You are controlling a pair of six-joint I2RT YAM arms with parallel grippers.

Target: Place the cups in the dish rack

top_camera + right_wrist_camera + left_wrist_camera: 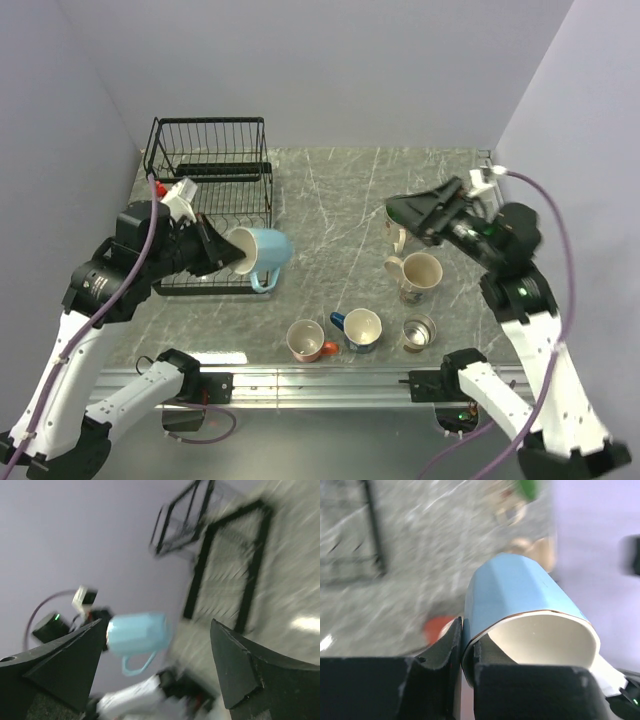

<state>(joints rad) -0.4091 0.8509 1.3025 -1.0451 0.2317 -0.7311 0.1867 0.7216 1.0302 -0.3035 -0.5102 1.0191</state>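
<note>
My left gripper (222,250) is shut on the rim of the light blue cup (264,248), which hangs on its side in the air by the front of the dish rack (207,150). In the left wrist view one finger (447,642) is outside the light blue cup (520,597) and the other is inside. My right gripper (396,213) stands open and empty above a cream cup (396,241). A second cream cup (421,272), an orange-red cup (305,340), a dark blue cup (361,328) and a metal cup (419,331) stand on the table.
The right wrist view looks across at the light blue cup (137,632) and the black rack (220,545), blurred. Lavender-grey walls close the table on the left, back and right. A metal rail (320,380) runs along the near edge.
</note>
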